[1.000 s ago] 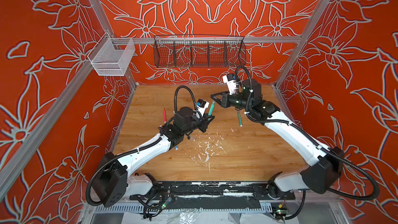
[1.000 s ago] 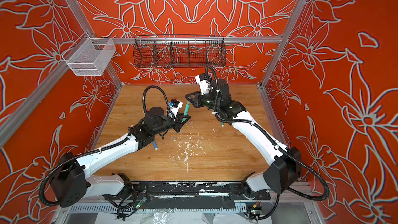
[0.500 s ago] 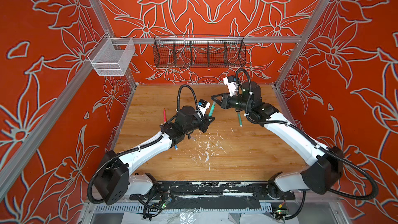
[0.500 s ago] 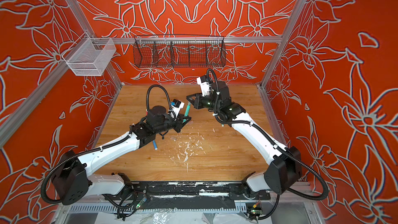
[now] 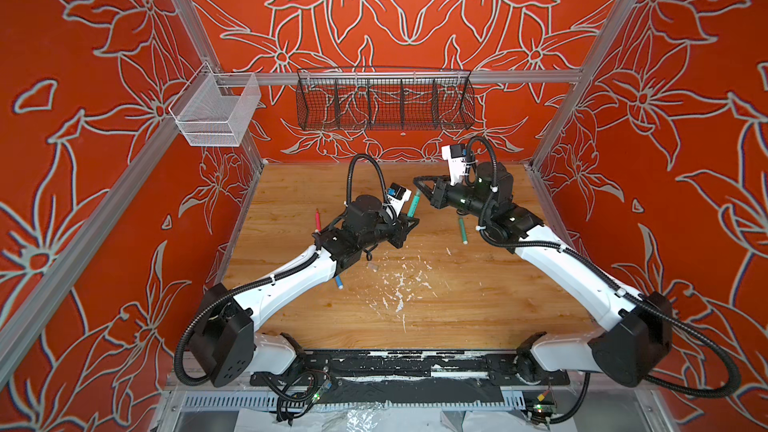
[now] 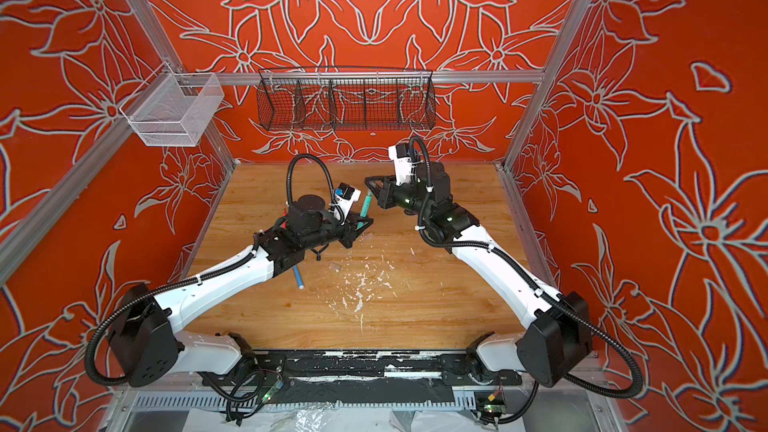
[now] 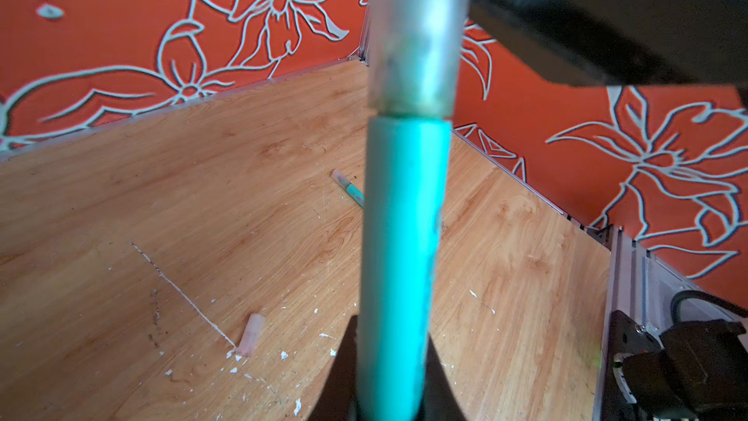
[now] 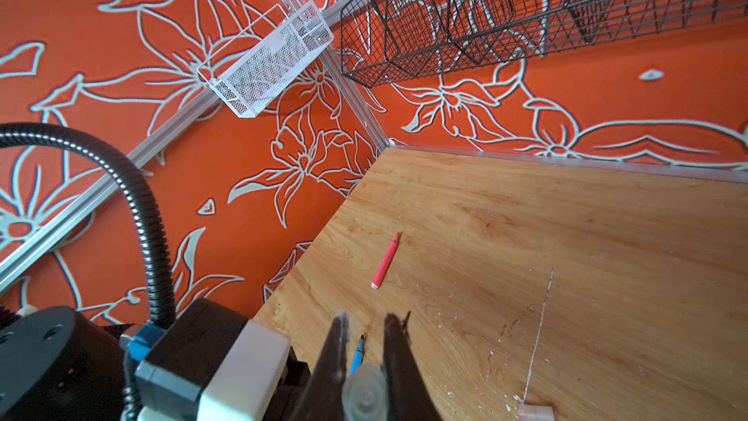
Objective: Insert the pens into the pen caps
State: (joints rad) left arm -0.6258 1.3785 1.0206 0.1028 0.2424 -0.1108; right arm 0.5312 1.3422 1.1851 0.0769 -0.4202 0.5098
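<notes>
Over the last second the left arm had crept forward and upward, carrying the thin green marker pen [image 5: 413, 206] toward the right arm, which had hardly moved. The gap between pen and cap a second earlier was gone. In the left wrist view the stubby translucent grey pen cap [image 7: 417, 34] sat over the pen's upper end, its rim meeting the green barrel.

The left gripper [image 7: 390, 378] had its fingers pinching the pen's lower barrel, holding it tilted above the wooden worktop [image 5: 478, 305]. The right gripper [image 8: 365, 342] had its fingers pinched on the cap, seen end-on between them in the right wrist view.

This probably meant the insertion was under way or nearly done. How deep the tip sat could not be told, so a firm push along the pen's axis likely remained before either grip let go.

Nothing else had shifted. The second green pen [image 5: 462, 230] lay on the worktop beside the right arm. The red-pink pen [image 8: 384, 263] and the blue pen [image 8: 356, 352] lay with bare tips. A loose translucent cap [image 7: 251, 336] lay among the white flecks [image 5: 399, 288], so more pairings remained.
</notes>
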